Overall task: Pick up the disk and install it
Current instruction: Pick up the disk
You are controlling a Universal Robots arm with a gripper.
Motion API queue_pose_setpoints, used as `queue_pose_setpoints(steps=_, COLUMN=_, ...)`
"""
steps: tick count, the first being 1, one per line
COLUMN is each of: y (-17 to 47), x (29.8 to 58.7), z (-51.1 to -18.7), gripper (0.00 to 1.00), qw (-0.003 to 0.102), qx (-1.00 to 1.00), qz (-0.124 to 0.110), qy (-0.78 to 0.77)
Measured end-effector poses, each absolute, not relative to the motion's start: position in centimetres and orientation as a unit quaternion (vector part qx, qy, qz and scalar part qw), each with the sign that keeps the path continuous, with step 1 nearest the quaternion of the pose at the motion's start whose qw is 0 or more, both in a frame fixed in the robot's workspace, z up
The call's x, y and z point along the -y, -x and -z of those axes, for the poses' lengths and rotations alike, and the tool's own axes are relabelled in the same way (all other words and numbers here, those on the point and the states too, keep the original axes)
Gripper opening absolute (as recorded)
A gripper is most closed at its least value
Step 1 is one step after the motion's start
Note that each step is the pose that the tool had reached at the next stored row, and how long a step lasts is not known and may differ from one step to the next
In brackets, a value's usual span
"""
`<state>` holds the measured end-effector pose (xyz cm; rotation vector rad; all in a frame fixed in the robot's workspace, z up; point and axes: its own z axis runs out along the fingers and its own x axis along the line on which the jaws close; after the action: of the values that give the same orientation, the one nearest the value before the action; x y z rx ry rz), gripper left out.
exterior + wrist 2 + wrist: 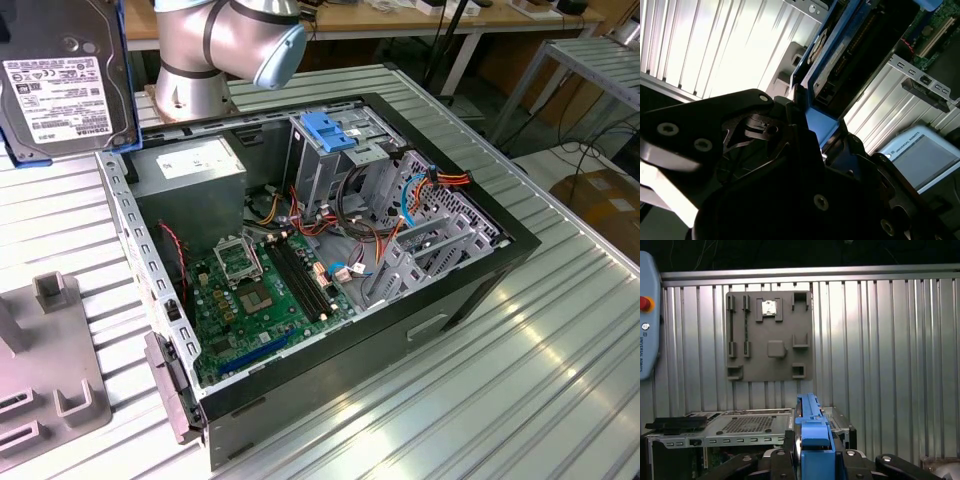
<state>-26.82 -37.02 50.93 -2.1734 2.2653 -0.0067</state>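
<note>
First, exterior view: the disk (60,80) sits large at the exterior view's upper left, white label face showing and blue bracket along its edge. It is outside the open computer case (470,270). The arm (220,45) is just beside it. Inside the case are the motherboard (260,290) and a blue latch block (330,130). A grey fixture plate (50,400) lies on the ribbed table (500,400).

Second wrist view: the gripper (817,130) is clenched on the disk (840,60), its black fingers (790,112) pressed to the blue bracket's end. The dark body runs away from the fingers. The table (715,45) and a pendant (925,155) lie beyond.

First wrist view: the gripper (812,452) is clamped on the disk (812,420), seen edge-on as a blue strip between the fingers. The case (750,422), fixture plate (770,335), table (890,340) and pendant (647,315) are behind it.
</note>
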Motion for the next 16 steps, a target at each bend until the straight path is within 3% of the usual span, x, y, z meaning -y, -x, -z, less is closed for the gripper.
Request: queue_pose_setpoints(steps=16, y=22.7, x=38.8, z=-50.8, gripper=0.37, qw=0.001, qx=-0.722, qz=0.002, qy=0.692)
